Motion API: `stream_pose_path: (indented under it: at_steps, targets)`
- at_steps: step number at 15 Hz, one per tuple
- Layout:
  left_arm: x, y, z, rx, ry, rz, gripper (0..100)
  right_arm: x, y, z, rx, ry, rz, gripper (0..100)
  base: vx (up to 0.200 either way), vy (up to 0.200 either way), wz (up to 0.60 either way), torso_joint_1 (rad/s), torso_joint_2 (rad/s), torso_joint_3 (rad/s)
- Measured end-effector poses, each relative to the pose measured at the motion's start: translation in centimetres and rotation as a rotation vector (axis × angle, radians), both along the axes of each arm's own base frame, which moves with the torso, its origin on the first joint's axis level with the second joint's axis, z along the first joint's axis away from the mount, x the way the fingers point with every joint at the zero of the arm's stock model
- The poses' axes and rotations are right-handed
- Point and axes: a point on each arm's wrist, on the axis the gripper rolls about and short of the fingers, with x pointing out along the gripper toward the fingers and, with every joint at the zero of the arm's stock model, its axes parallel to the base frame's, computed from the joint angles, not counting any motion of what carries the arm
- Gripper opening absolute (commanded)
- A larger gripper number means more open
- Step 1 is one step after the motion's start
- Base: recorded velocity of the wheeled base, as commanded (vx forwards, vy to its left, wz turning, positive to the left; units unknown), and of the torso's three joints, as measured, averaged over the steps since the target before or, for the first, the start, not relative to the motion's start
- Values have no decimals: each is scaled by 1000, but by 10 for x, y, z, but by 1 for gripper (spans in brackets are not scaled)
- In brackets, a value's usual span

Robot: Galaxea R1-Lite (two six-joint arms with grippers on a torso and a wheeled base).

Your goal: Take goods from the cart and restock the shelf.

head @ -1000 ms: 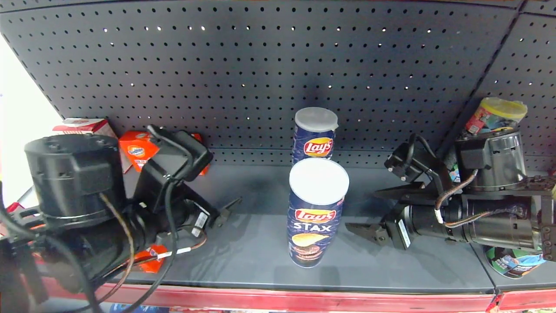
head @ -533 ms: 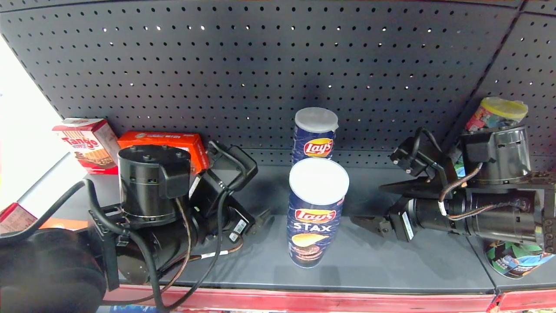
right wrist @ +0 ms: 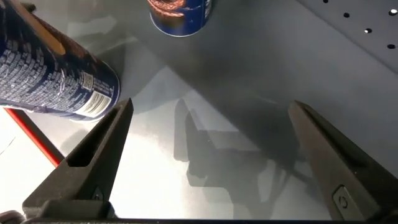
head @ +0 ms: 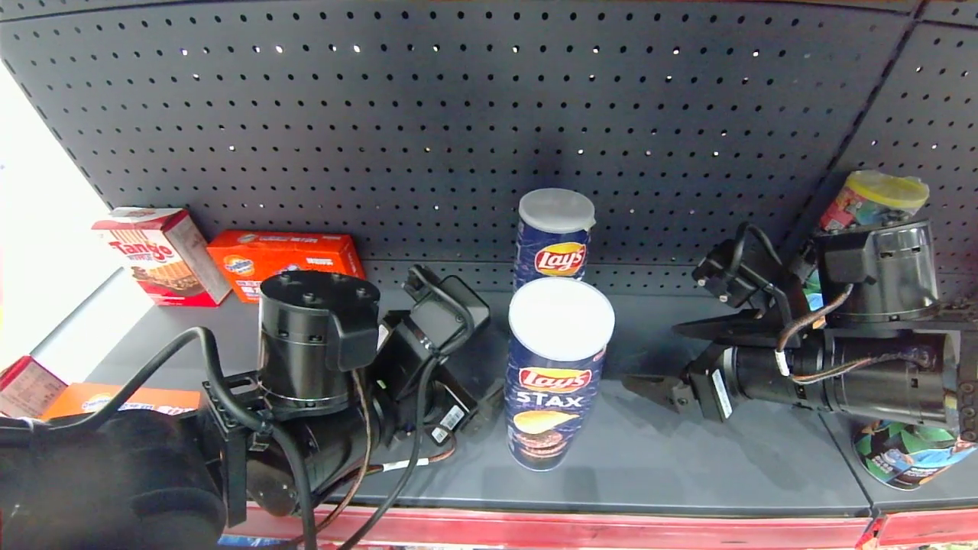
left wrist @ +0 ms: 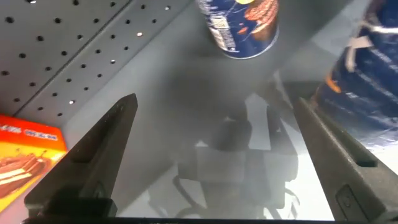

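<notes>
Left hand (left wrist: pixel 214 104) and right hand (head: pixel 655 357), both wide open and empty, flank the front can (head: pixel 556 374); any grip should centre squarely, lest it topple.

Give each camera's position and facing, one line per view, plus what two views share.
Head view: on the head, looking forward and down at the shelf; left arm and right arm flank the front can.
Left wrist view: on that wrist, facing the shelf floor; open left claw shows.
Right wrist view: likewise, with the open right claw.
Shared: both wrist views catch the front can and rear can.
</notes>
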Motion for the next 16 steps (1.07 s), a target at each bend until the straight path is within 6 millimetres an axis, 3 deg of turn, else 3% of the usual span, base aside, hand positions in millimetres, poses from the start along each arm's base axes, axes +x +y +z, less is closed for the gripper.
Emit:
stream_pose_path:
  at_steps: [16]
  targets:
    - [4,-6,-2,-1,-1,-1,100,-2,-3,-1,-4,2,-5,100,0,0,0,0,0,0]
